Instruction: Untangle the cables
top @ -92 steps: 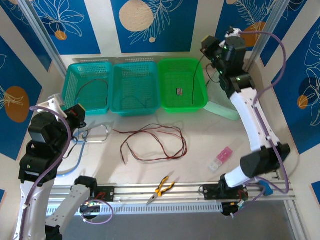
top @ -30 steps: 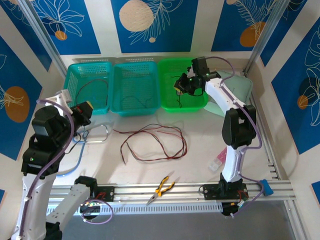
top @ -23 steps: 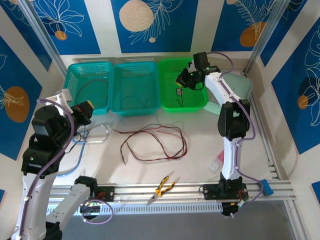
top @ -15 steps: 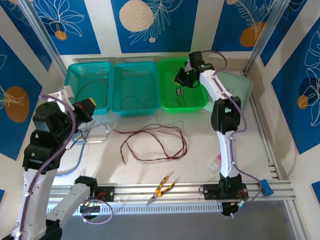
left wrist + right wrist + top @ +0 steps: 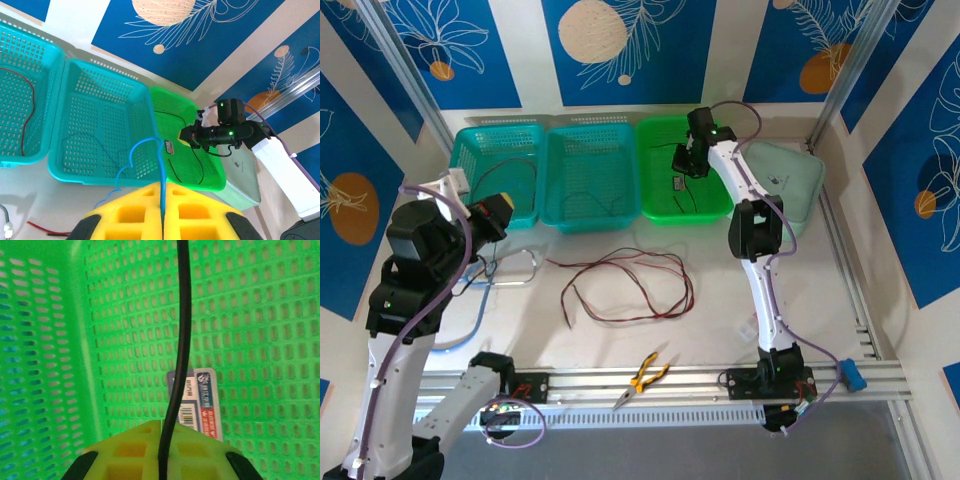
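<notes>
The step in hand looks like sorting freed strands into baskets. The right fingers (image 5: 127, 452) are shut tight on a black cable (image 5: 181, 330), hanging over the green basket (image 5: 660, 175), above a printed tag (image 5: 200, 400) on its floor. From the top view, the cable's slack seems to trail down inside that basket. The left fingers (image 5: 135, 207) are raised at the left side of the surface (image 5: 720, 300), clamped together on a blue cable (image 5: 161, 165) that rises between them, curls over and drops back toward the surface. A red cable (image 5: 30, 102) lies in the left teal basket (image 5: 470, 190), and a thin dark one (image 5: 95, 137) lies in the middle teal basket (image 5: 570, 150). The red and brown cables (image 5: 620, 260) lie looped together on the open surface, well apart from both arms, with pliers (image 5: 645, 377) near the front rail. The next move probably calls for the right fingers to part while they are inside the green rim, so the whole black strand drops in and none drapes over the wall. Then the blue cable needs a basket, and the red and brown loop remains to be separated. Whether those two are knotted or merely overlaid cannot be told from here.
</notes>
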Action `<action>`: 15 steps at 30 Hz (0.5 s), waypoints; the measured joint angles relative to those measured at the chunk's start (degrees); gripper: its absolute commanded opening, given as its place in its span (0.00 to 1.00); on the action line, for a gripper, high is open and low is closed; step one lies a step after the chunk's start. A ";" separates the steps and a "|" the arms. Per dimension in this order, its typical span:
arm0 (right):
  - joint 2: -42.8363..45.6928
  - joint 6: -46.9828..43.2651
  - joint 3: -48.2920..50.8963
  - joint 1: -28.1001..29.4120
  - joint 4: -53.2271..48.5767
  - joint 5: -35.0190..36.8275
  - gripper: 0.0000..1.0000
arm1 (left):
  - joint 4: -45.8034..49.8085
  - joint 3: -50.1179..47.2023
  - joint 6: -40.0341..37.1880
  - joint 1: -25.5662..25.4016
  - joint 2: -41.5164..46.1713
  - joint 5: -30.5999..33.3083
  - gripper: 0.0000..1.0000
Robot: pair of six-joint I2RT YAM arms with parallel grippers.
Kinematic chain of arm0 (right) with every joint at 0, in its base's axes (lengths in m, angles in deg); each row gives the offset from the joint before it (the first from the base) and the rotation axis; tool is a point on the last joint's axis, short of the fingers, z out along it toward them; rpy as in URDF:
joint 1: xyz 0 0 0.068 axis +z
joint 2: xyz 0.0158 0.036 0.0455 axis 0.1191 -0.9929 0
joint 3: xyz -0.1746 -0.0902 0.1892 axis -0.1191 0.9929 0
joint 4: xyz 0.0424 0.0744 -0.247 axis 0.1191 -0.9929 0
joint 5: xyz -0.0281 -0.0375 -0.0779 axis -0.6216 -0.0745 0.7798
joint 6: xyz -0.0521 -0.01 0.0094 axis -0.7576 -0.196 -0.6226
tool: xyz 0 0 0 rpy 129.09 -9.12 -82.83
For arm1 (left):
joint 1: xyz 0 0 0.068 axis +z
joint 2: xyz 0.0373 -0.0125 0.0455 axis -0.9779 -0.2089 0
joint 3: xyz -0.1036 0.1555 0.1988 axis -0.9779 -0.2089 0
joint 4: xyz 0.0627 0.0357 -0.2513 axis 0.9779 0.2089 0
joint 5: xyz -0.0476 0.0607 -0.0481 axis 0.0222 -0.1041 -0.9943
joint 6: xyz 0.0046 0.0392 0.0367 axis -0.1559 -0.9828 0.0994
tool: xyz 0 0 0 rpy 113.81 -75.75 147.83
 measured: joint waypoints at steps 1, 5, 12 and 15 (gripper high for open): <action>0.00 -0.74 0.04 0.33 -0.28 1.29 0.00 | -0.02 0.00 0.00 0.00 0.22 0.00 0.00; 0.00 -3.32 0.55 1.18 -0.61 5.70 0.02 | 0.00 0.00 0.00 0.00 0.35 0.02 0.00; 0.00 -7.74 0.50 1.16 -1.40 9.99 0.30 | 0.48 0.00 0.00 0.00 0.98 0.02 0.00; 0.00 -8.96 -0.31 0.70 -2.84 9.92 0.39 | 0.48 0.00 0.04 0.00 0.96 0.02 0.00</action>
